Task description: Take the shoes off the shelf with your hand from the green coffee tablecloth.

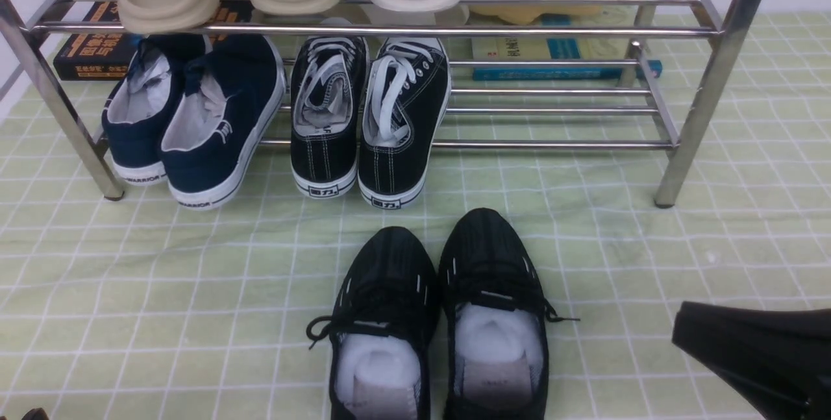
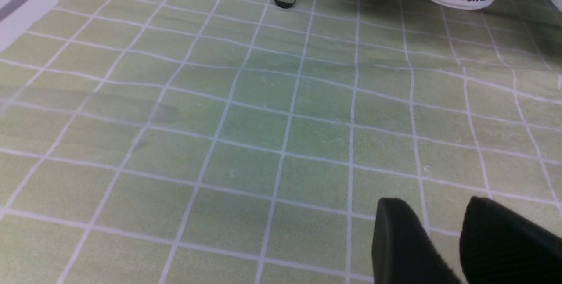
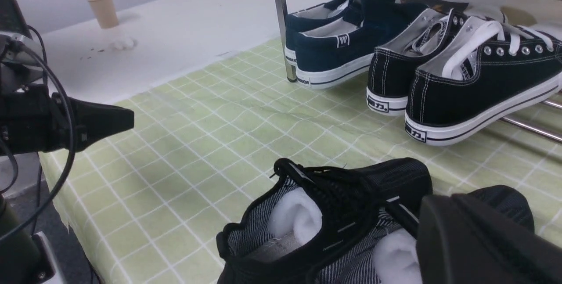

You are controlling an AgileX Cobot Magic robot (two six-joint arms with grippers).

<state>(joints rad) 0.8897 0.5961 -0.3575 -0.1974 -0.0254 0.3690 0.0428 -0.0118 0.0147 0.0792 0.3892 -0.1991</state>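
The green coffee tablecloth [image 1: 649, 277] covers the tabletop, and the shelf [image 1: 688, 115] stands across its far side. You'll find the shoes [image 1: 441, 322] already off the rack, side by side on the cloth near the front edge, roughly midway along it, just in front of the black canvas sneakers [image 1: 363, 121] and to the right of the navy pair [image 1: 195, 121] on the lower tier. Their long axis runs front to back, toes toward the shelf, heels toward you. Judge them light and soft: knit uppers will give, while the paper stuffing keeps the shape. Take hold at the heel collar or across the laced instep. Your right claw [image 1: 753, 355] hangs near the front right corner with jaws closed, holding nothing. Your left claw [image 2: 443, 240] hovers over bare cloth, jaws slightly parted, empty.
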